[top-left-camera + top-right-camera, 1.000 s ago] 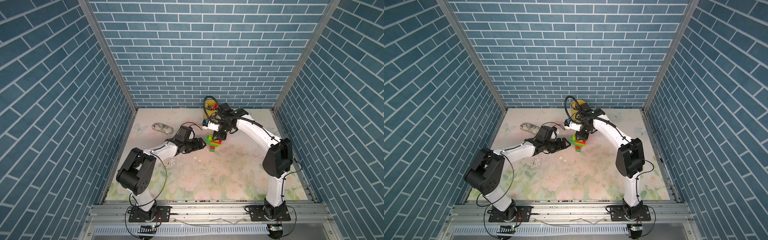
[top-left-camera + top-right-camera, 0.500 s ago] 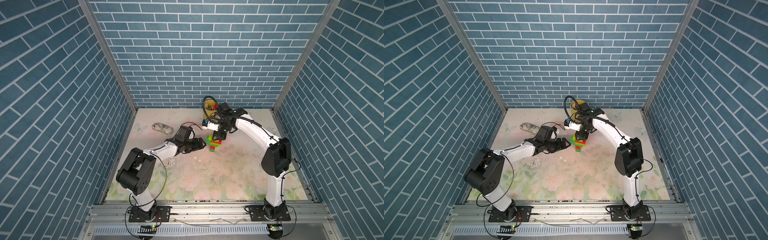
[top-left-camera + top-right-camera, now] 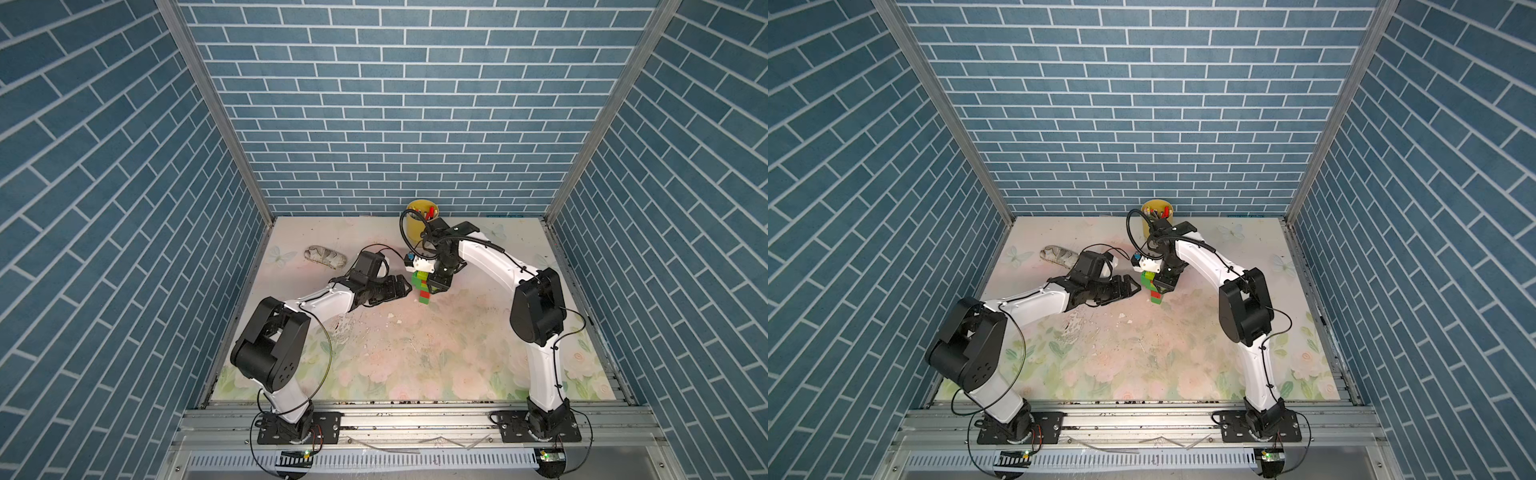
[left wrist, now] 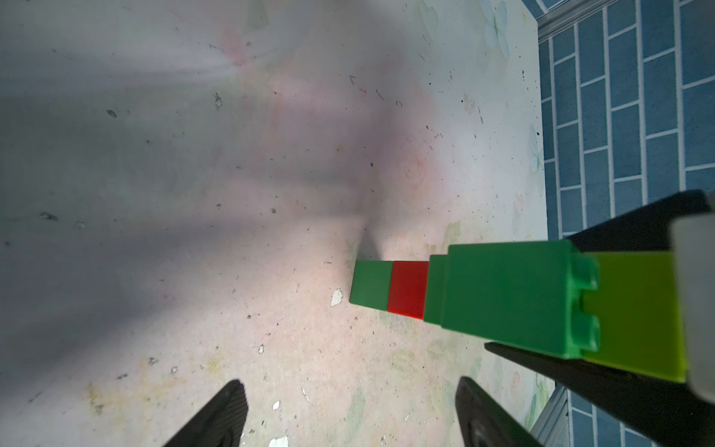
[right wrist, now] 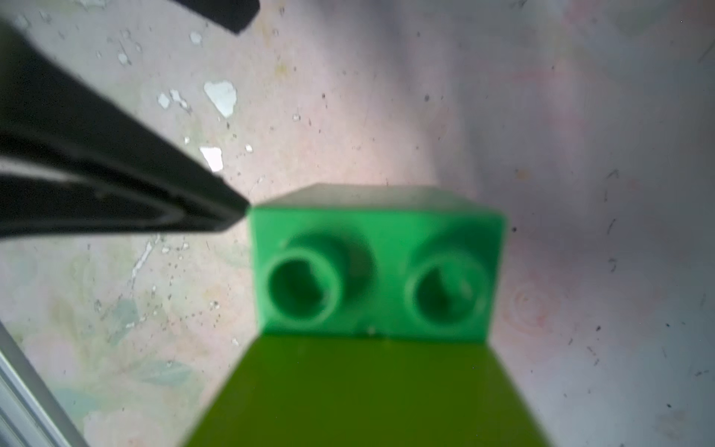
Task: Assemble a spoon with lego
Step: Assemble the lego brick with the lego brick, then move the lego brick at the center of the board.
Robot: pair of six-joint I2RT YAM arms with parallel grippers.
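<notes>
Both arms arched inward, left gripper beside spoon

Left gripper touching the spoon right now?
Apart. The left wrist view shows the left gripper open. Both fingers stop short of the spoon, and a strip of bare table shows between the nearer finger and it.

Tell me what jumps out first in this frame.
A green, red and lime brick spoon stands upright on the floral table, toward the back, the right gripper at its top. The left gripper sits beside it, fingers apart and empty. A yellow cup stands at the far edge.
</notes>
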